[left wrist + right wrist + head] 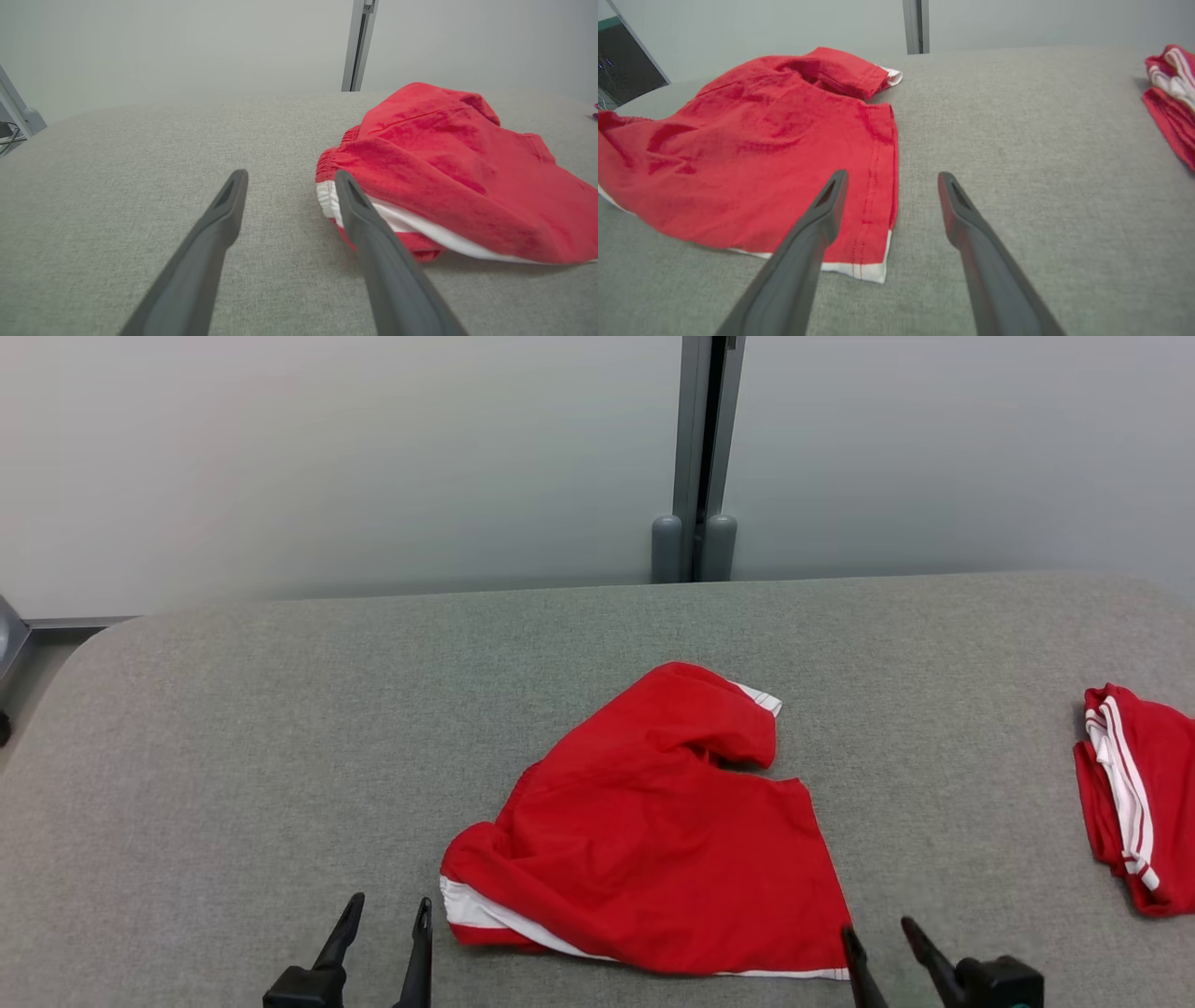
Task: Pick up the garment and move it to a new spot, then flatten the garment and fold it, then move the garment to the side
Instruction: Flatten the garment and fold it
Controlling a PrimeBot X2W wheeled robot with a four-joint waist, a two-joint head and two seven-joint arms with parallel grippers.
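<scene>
The red garment (653, 831) lies crumpled near the front middle of the grey padded table (233, 756), with white trim along its near edge. Our left gripper (391, 899) sits just beside its near-left corner, fingers spread and empty. Our right gripper (876, 925) is at its near-right corner, likewise parted, holding nothing. A striped bundle (1134, 793) lies well apart at the table's right edge

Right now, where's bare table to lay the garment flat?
Widest free patch: left half of the grey table, from its rounded left edge to the crumpled red garment. A narrower strip lies between it and the folded red garment at the right edge. Crowded: near edge, where the open left hand and right hand sit by the garment's corners.
</scene>
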